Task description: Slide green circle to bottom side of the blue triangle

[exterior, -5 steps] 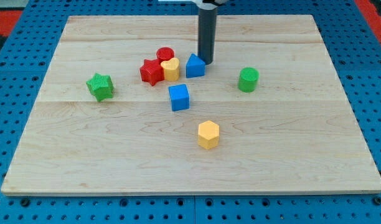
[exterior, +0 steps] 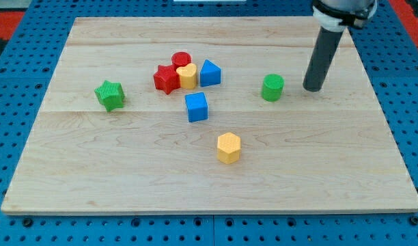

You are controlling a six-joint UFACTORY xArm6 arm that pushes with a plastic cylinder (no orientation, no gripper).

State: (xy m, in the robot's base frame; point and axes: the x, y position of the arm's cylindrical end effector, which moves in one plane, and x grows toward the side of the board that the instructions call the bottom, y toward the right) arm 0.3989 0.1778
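The green circle stands on the wooden board at the right of centre. The blue triangle sits to its left, touching a yellow heart block. My tip rests on the board just to the right of the green circle, a small gap apart from it. The dark rod rises from the tip towards the view's top right.
A red circle and a red star crowd the yellow heart's left. A blue cube lies below the triangle. A yellow hexagon sits lower centre. A green star is at the left.
My tip has moved from beside the blue triangle's right to the right of the green circle. The blue triangle sits slightly further left, against the yellow heart.
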